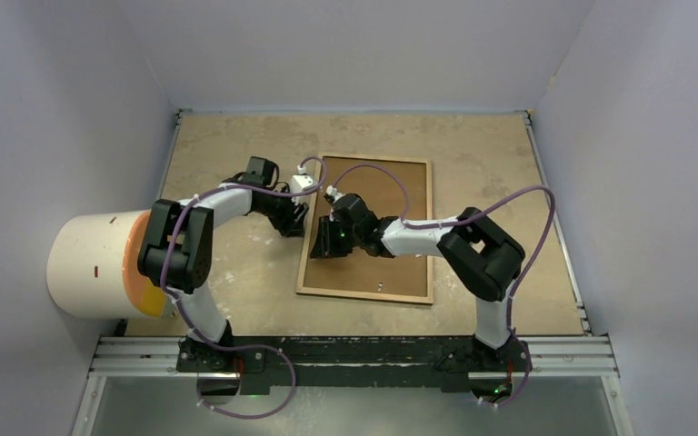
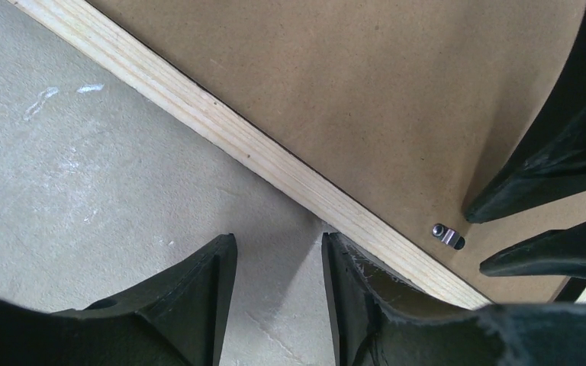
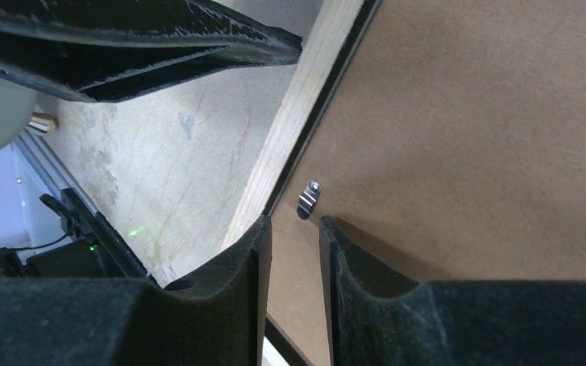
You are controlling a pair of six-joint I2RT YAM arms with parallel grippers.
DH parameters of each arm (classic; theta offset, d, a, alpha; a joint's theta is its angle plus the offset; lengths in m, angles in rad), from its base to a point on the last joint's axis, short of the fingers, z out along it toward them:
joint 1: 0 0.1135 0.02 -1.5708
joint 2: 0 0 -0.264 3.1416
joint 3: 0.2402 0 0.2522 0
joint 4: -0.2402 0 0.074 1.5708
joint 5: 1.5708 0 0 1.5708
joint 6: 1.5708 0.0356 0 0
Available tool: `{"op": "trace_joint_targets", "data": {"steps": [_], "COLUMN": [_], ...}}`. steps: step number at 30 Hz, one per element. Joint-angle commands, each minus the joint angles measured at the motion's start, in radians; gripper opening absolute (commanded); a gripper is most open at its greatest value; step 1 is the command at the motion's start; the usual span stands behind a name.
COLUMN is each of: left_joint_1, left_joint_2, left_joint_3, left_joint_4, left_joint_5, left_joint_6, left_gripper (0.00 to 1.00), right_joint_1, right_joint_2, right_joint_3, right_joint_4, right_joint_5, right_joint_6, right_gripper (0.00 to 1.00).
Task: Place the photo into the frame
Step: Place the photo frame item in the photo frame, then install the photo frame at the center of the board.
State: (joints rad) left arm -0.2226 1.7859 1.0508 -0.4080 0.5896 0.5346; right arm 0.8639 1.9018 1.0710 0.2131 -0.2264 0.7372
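Note:
The frame [image 1: 363,294] lies back up on the table, its light wood rail [image 2: 221,130] around a brown backing board [image 1: 400,195]. The photo is hidden. My left gripper [image 1: 295,222] is low at the frame's left rail, outside it; its jaws [image 2: 278,244] are open with only bare table between them, the right finger touching the rail's outer edge. My right gripper [image 1: 327,245] hovers over the board just inside that rail [image 3: 305,107], open [image 3: 295,225] by a narrow gap, right beside a small metal clip [image 3: 308,197]. The clip [image 2: 448,235] also shows in the left wrist view.
A large white cylinder with an orange face [image 1: 91,263] stands at the table's left side beside the left arm. An aluminium rail [image 1: 354,350] runs along the near edge. Pale walls close the table in on three sides.

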Motion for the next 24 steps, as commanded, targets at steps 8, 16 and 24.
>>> {"op": "trace_joint_targets", "data": {"steps": [8,16,24], "left_joint_1": [0.005,0.005,0.005], "left_joint_2": [-0.004,-0.008,-0.01], "left_joint_3": [-0.002,-0.005,-0.009], "left_joint_4": [0.007,0.004,0.005], "left_joint_5": [0.036,0.032,0.032], "left_joint_6": [-0.001,0.007,0.013], "left_gripper": [0.46,0.46,0.46], "right_joint_1": [0.004,0.004,0.003], "right_joint_2": [0.053,0.077,0.095], "right_joint_3": [0.009,0.012,0.012], "right_joint_4": [0.048,0.063,0.099], "right_joint_5": [-0.026,-0.063,-0.068], "right_joint_6": [-0.001,0.038,0.111], "right_gripper": [0.31,0.27,0.21]}}
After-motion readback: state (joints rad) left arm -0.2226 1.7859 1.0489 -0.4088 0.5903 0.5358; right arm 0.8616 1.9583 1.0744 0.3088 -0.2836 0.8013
